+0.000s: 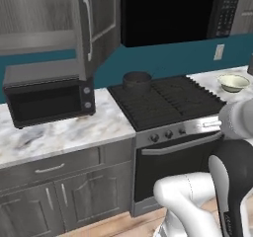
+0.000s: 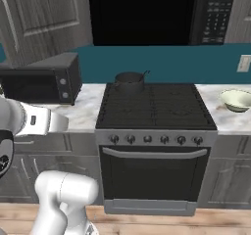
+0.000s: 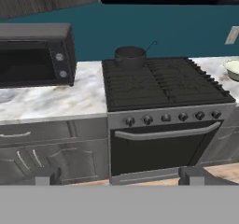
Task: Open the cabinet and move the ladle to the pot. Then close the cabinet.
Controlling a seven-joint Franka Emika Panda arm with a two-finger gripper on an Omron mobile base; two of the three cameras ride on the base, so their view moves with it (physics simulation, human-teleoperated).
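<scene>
The claw (image 3: pixel 119 176) is held wide and empty. The ladle (image 3: pixel 150 47) appears already in the pot (image 3: pixel 130 57) on the stove; the cabinet (image 1: pixel 91 28) door should be pushed shut squarely.

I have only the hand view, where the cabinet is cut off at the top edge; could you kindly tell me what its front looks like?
Observer: In the left base view the cabinet has a long vertical silver bar handle; the door is swung open.
Operator: Thank you. What is the black shape above the stove?
Observer: An over-range microwave, with a keypad on its right side.
Operator: And the bowl clipped at my right edge?
Observer: The pale bowl stands upright on the counter, to the right of the stove, and looks empty.
</scene>
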